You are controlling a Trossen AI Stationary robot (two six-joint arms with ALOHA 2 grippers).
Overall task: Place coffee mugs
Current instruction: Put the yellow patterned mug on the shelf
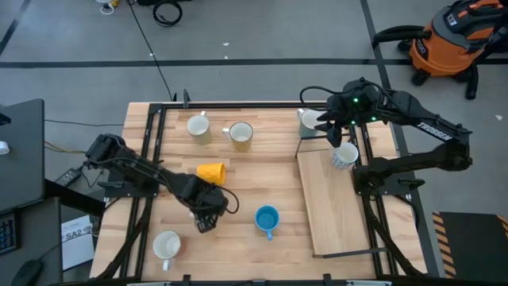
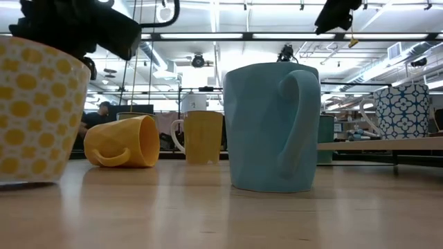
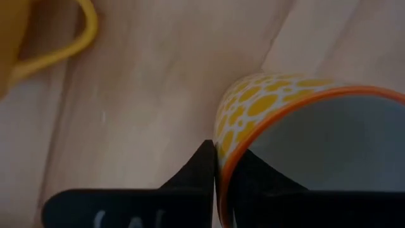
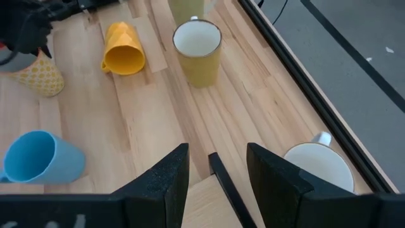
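your left gripper [image 3: 215, 166] is clamped on the rim of the yellow-patterned mug [image 3: 297, 133], one finger inside, one outside, near the table's front, just beside the tipped yellow mug [image 1: 211, 172]. thin rim grip, so the mug could swing or slip if you lift fast, and may clip that tipped mug. blue mug [image 1: 267, 218] stands near too. right gripper [image 4: 217, 168] hovers with fingers apart over the back edge of the wooden board [image 1: 337, 206], beside the white mug [image 4: 318, 164]; watch it doesn't bump it.

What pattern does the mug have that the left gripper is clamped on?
Yellow oval spots on white, with an orange rim: the spotted ceramic mug pinched by the left gripper. The left wrist view shows it best.
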